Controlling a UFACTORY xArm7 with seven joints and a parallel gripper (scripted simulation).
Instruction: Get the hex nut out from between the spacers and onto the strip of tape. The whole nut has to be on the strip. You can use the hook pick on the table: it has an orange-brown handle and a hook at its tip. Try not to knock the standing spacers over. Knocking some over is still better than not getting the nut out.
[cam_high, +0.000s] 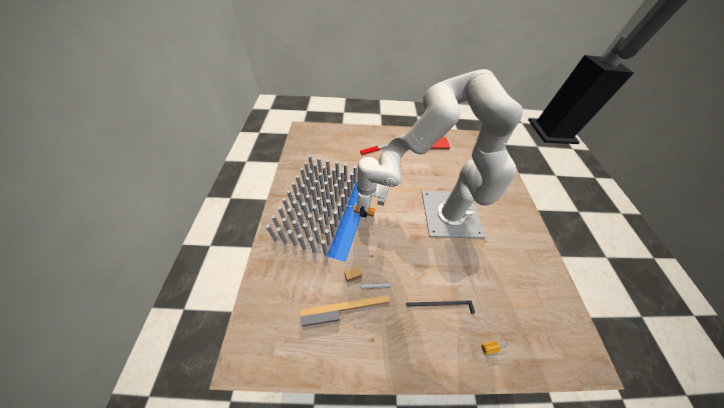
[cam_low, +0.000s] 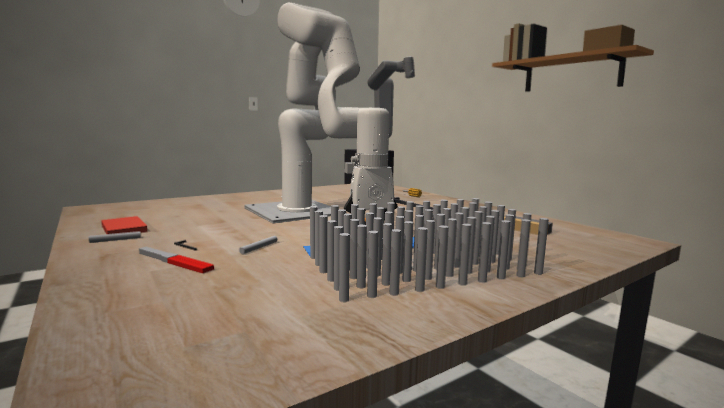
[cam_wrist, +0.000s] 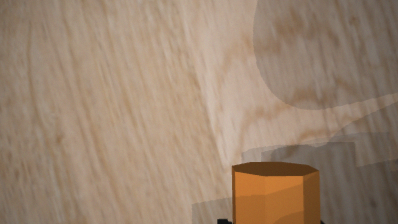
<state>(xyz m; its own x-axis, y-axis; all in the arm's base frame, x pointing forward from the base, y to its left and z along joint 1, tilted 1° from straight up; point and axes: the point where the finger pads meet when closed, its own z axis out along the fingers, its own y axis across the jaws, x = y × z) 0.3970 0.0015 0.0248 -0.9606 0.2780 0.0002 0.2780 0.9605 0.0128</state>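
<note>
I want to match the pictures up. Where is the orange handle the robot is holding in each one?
Top: the hook pick's orange-brown handle sits in the gripper, beside the blue tape strip.
Exterior: not visible, hidden behind the gray spacers.
Wrist: bottom edge, right of center.
Shared landmark: the wooden table.
</note>
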